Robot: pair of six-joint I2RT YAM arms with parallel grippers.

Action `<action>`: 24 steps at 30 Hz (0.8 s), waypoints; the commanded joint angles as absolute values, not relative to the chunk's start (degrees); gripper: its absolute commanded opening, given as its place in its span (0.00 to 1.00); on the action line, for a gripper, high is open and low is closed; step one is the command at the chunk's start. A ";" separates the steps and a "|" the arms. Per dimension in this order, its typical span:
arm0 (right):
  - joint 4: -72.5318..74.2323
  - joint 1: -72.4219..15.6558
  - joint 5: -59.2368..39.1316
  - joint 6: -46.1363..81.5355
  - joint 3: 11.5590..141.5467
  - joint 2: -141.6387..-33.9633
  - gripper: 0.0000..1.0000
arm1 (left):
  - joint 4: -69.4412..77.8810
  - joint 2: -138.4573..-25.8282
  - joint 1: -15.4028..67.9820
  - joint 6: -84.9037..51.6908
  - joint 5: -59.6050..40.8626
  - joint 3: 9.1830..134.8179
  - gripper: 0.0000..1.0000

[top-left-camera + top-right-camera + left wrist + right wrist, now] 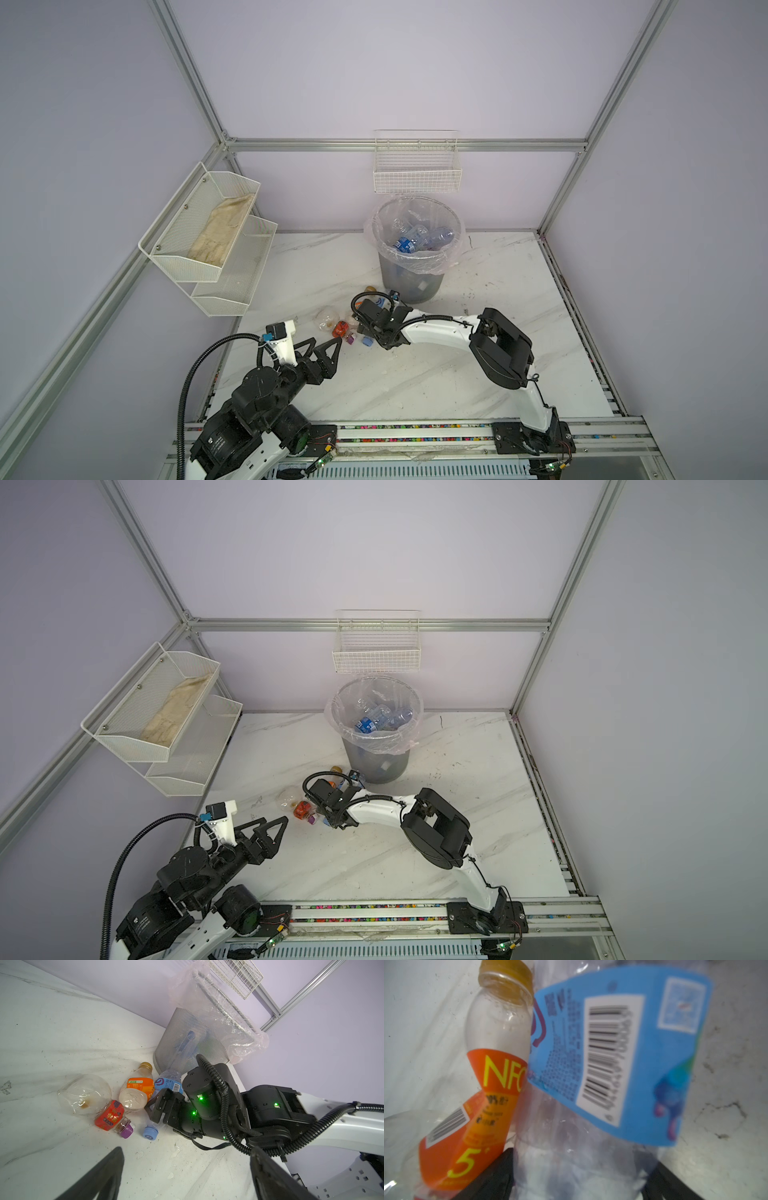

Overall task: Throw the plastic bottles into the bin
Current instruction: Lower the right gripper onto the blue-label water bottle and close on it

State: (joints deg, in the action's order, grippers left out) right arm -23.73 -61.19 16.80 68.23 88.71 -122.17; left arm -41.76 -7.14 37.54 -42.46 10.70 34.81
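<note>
In both top views the bin [411,286] stands at the far middle of the table [457,374], with several bottles [411,241] lying inside it. A few more lie in a clump on the table, just near and left of the bin. The right gripper [368,322] is down over that clump, with its tips hidden under the wrist. The left gripper [327,340] hangs near and left of the clump, jaws spread, holding nothing.

The left wrist view shows the clump: a squashed clear bottle [85,1095] with a red label, an orange-label bottle [137,1088] and a blue-label bottle [168,1083]. All three rest on the table. The right gripper straddles the middle of the blue-label one.

In the right wrist view the blue-label bottle fills the space between two black fingers [492,1174], and the orange-label bottle touches its side. The fingers stand wide, right at its walls. Whether they press it I cannot tell.

The step in hand looks like picking up the blue-label bottle. The next move calls for a firm squeeze on its thin wall and a lift clear of its neighbour. Then it must go far and right over the rim to be let go.
</note>
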 commanded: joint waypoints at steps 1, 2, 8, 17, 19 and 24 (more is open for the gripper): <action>-26.03 -61.00 16.76 68.82 90.69 -123.68 0.93 | -41.33 -7.80 37.53 -42.15 10.37 36.45 0.93; -25.97 -60.83 16.39 68.69 90.72 -124.08 0.93 | -41.35 -7.90 37.53 -42.14 10.37 36.52 0.93; -24.51 -60.29 15.36 68.88 87.36 -123.25 0.83 | -41.72 -7.82 37.52 -41.79 10.37 36.98 0.93; -23.29 -60.21 18.95 71.55 78.87 -115.40 0.57 | -41.78 -8.42 37.53 -41.41 10.72 37.53 0.93; -23.29 -60.22 19.33 71.88 77.30 -113.67 0.54 | -41.75 -8.60 37.51 -41.40 10.71 37.61 0.93; -23.38 -60.21 20.19 72.97 74.02 -109.20 0.47 | -41.53 -9.39 37.53 -41.32 10.84 37.96 0.93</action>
State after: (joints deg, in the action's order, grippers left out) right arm -21.76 -60.64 17.28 70.26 75.33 -112.44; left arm -42.17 -8.60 37.54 -42.33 10.72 34.83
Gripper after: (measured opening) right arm 0.513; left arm 0.930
